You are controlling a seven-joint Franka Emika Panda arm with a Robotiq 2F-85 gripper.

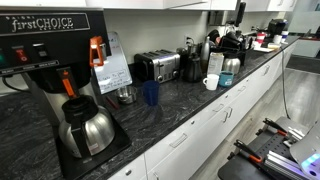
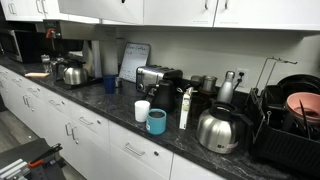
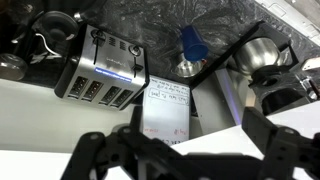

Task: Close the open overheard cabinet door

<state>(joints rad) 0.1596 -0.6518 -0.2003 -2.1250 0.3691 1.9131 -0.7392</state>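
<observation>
The overhead cabinets show as white doors along the top edge in both exterior views [image 1: 150,4] [image 2: 180,10]; I cannot tell there which door is open. The arm does not show clearly in either. In the wrist view my gripper [image 3: 185,150] looks down at the counter, its dark fingers spread wide at the bottom. A white panel [image 3: 205,145], seemingly a cabinet door edge, lies between the fingers; I cannot tell whether they touch it. Below it are a silver toaster [image 3: 100,70] and a white sign [image 3: 165,110].
The dark counter [image 1: 190,105] holds a coffee machine [image 1: 45,60], a steel kettle [image 1: 88,128] [image 3: 258,55], the toaster [image 1: 157,66] [image 2: 158,78], a blue cup [image 1: 150,93] [image 3: 192,42], a white mug [image 2: 142,110], a teal mug [image 2: 156,122] and a dish rack [image 2: 295,120].
</observation>
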